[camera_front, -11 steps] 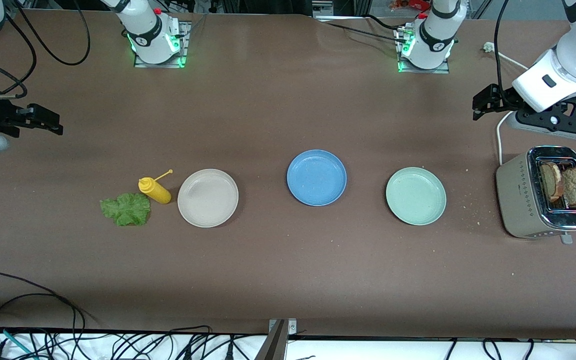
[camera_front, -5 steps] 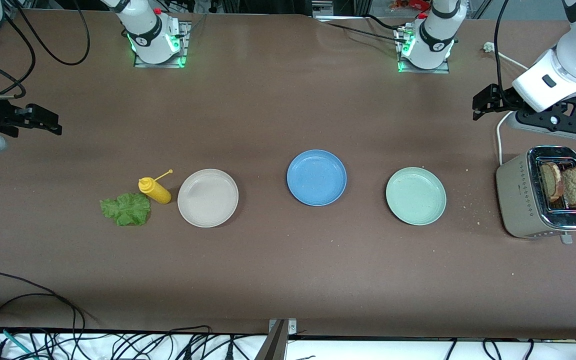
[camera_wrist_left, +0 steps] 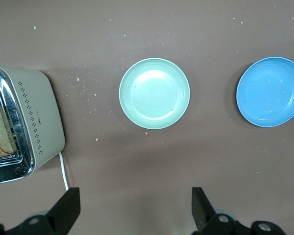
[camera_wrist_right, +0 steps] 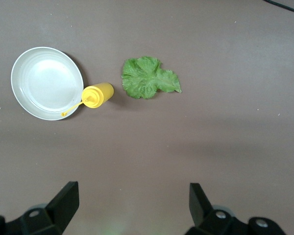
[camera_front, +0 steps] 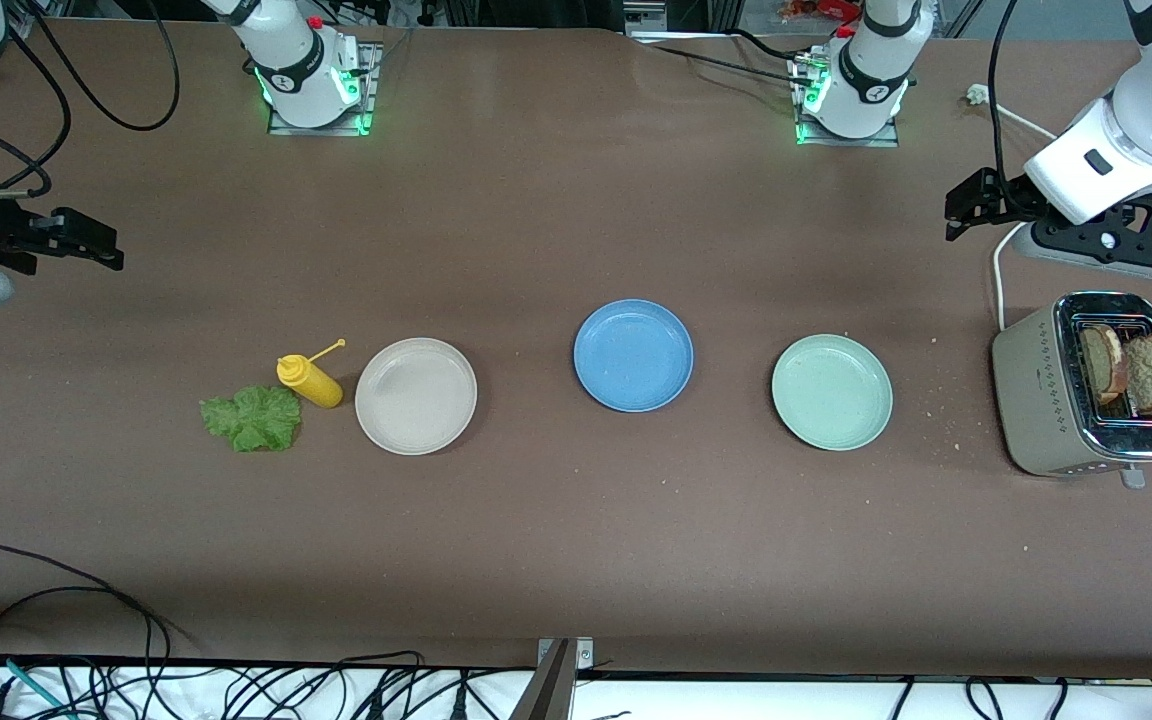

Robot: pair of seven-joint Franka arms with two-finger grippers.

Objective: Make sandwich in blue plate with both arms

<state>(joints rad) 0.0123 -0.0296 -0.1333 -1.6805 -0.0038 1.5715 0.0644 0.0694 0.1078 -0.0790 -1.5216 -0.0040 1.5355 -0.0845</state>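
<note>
The blue plate (camera_front: 633,355) lies bare at the table's middle, also in the left wrist view (camera_wrist_left: 270,91). Two brown bread slices (camera_front: 1133,372) stand in the toaster (camera_front: 1046,400) at the left arm's end. A green lettuce leaf (camera_front: 252,418) lies flat toward the right arm's end, seen too in the right wrist view (camera_wrist_right: 148,78). My left gripper (camera_front: 1106,243) hangs open and holds nothing over the table beside the toaster, its fingers wide apart (camera_wrist_left: 135,208). My right gripper (camera_wrist_right: 133,203) is open and holds nothing, high over bare table at the right arm's end.
A beige-white plate (camera_front: 416,396) and a yellow squeeze bottle (camera_front: 310,380) sit between the lettuce and the blue plate. A mint-green plate (camera_front: 832,392) lies between the blue plate and the toaster. The toaster's white cord (camera_front: 999,280) runs toward the arms' bases. Crumbs dot the table.
Nothing has moved.
</note>
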